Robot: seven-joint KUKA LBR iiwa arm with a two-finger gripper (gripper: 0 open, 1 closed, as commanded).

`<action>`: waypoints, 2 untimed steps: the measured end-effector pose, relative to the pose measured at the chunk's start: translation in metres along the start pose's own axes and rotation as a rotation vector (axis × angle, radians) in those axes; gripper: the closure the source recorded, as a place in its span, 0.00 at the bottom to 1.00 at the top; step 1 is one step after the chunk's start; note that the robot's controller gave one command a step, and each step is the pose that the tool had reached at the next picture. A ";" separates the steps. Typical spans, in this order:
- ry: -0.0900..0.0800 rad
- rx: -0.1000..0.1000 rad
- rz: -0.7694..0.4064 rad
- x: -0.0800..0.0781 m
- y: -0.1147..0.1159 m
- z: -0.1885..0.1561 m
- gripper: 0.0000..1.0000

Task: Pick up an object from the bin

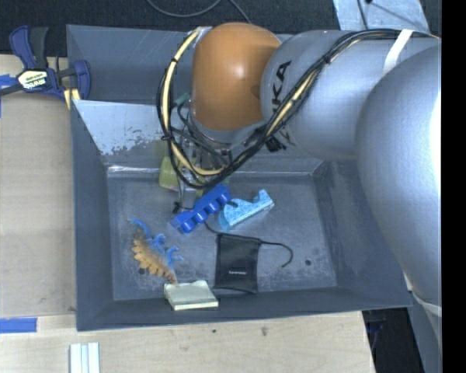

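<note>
Claw (188, 195) low near the bin's (93, 231) back wall, tucked under the orange wrist cover (229, 76); open or closed, cannot tell. Just beside its tip, flat on the floor: dark blue toothed bar (201, 209), long axis diagonal, lower-left end toward the front, upper-right end touching a light blue piece (246, 209). Nothing visibly lifted; grasp and raise judged not yet done. Further out: black pouch (237, 264), tan leaf-shaped bit (151, 256), pale pad (191, 295).

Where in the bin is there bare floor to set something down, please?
Bare floor lies at the right, between the light blue piece, the black pouch and the right wall. A smaller patch lies back left. The centre and front left are crowded.
</note>
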State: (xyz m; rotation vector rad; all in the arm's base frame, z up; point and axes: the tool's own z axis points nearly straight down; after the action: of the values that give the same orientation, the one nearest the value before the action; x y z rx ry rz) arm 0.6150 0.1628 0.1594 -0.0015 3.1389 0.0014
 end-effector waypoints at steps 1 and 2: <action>0.000 0.000 0.053 0.009 -0.031 0.022 0.00; -0.003 0.001 0.090 0.011 -0.043 0.032 0.00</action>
State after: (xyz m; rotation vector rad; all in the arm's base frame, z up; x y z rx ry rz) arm 0.6039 0.1196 0.1271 0.1403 3.1330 0.0008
